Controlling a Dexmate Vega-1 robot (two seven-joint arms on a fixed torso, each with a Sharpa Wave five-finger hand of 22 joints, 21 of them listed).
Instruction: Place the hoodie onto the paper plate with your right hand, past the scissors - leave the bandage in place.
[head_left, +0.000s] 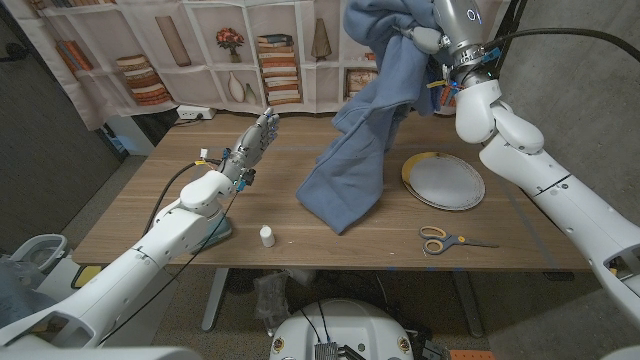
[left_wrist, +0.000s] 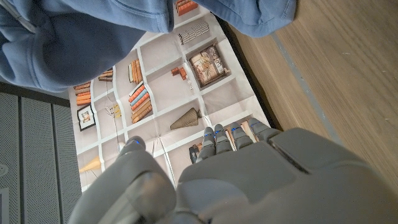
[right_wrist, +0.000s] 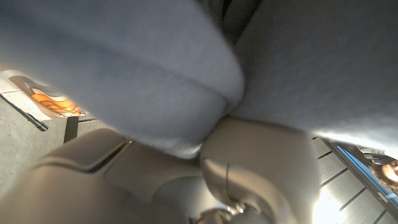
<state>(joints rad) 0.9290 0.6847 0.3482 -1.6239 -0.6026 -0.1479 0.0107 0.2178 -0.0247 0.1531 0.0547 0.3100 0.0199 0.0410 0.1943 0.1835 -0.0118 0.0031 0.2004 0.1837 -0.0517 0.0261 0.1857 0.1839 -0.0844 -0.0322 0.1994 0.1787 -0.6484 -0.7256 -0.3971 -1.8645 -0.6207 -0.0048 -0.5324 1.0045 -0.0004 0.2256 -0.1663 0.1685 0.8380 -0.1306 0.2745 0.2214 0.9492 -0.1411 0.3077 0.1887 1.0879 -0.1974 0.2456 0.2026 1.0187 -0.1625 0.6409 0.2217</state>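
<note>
Blue hoodie (head_left: 365, 120) fabric is hanging from the right hand (head_left: 425, 35), which is gripping it high above the bench (head_left: 300, 245); its lower end is touching the wood just left of the paper plate (head_left: 444, 181). Scissors (head_left: 445, 241) are lying nearer the front edge, a small white bandage roll (head_left: 267, 236) further left. The left hand (head_left: 250, 150) is hovering, fingers spread, holding nothing.

Through the left wrist camera, the left hand (left_wrist: 211, 180) is pointing toward the bookshelf backdrop.

Through the right wrist camera, the hoodie (right_wrist: 155, 68) is pressing against the right hand (right_wrist: 205, 180).

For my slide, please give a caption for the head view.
Right hand lifts the blue hoodie high, its hem touching the table beside the paper plate.
</note>
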